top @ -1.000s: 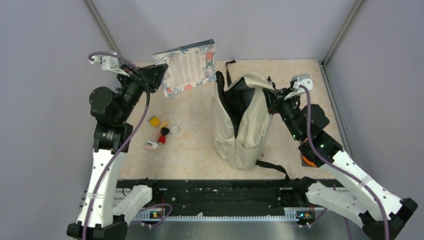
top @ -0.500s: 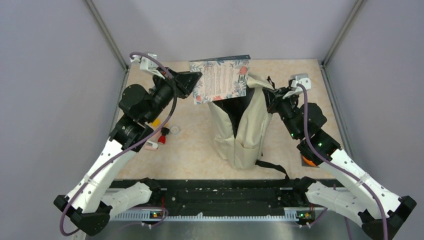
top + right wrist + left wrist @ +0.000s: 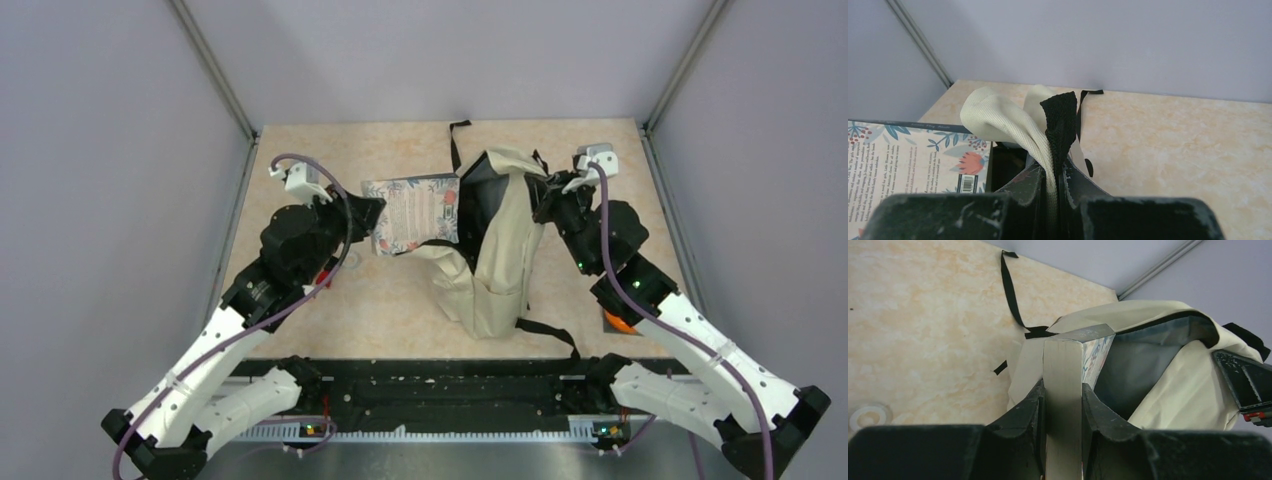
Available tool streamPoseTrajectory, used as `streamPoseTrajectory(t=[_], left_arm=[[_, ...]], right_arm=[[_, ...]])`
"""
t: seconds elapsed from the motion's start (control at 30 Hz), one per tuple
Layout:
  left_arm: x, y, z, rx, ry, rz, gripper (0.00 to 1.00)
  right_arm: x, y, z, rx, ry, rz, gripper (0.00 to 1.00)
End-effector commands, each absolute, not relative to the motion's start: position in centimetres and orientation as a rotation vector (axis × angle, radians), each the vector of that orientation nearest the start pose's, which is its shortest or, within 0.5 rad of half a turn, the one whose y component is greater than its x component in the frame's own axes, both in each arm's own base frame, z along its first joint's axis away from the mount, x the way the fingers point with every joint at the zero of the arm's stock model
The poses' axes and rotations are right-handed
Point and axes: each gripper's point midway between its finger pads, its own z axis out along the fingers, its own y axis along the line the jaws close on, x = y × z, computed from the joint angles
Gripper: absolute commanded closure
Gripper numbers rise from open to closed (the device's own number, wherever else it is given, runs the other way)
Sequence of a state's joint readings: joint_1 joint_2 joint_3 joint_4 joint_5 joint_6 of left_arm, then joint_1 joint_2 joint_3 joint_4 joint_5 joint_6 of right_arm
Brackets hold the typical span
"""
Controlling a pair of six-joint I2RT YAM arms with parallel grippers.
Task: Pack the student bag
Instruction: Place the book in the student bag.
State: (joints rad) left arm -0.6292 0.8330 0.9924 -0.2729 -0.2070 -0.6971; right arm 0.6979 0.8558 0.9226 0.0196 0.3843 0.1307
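Because the bag (image 3: pixel 495 270) is soft and slumps mid-table (image 3: pixel 380 300) from above, its rim needs holding open. Left wrist: the left gripper (image 3: pixel 1062 390) clamps a stiff book (image 3: pixel 1064 360) at the mouth. Right wrist: the right gripper (image 3: pixel 1053 172) pinches rim fabric and webbing, a sound hold.

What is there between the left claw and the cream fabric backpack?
A floral-covered paperback book, clamped in the left claw, spans that stretch. Its far edge reaches the dark opening of the cream fabric backpack. The top view shows this.
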Motion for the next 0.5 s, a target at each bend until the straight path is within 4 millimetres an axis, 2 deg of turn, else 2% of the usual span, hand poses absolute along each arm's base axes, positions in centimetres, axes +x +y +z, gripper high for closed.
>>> streamPoseTrajectory(t=[0.0, 0.23, 0.37, 0.47], left_arm=[[26.1, -17.5, 38.0, -0.264, 1.647, -0.861, 1.0], [26.6, -20.7, 37.4, -0.189, 1.736, -0.927, 1.0], [26.8, -22.4, 37.1, -0.146, 1.772, -0.956, 1.0], [26.7, -23.5, 37.1, -0.111, 1.788, -0.967, 1.0]], right_arm=[[29.0, 15.2, 41.6, -0.036, 1.382, 0.376, 1.0], [29.5, 15.7, 41.6, -0.01, 1.387, 0.4, 1.0], [29.4, 16.4, 42.6, 0.009, 1.351, 0.437, 1.0], [29.9, 16.2, 43.6, 0.062, 1.326, 0.433, 1.0]])
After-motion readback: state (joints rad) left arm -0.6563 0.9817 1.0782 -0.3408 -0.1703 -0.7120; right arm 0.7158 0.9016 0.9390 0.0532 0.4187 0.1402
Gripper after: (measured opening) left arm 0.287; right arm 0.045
